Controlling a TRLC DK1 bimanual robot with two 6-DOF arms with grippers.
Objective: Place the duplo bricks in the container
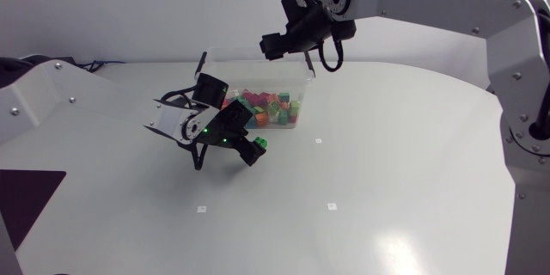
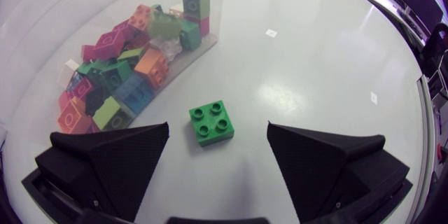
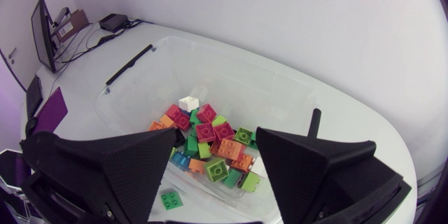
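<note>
Green brick [image 2: 211,122] inside wide-spread left hand [image 2: 218,129] (untouched); right hand [image 3: 216,134] spread too, empty.

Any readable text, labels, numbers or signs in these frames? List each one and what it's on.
None readable in any view.
Studs of the green brick and of the bricks in the container: any embossing is too small to read.
White square marks on the table: no print can be made out.
</note>
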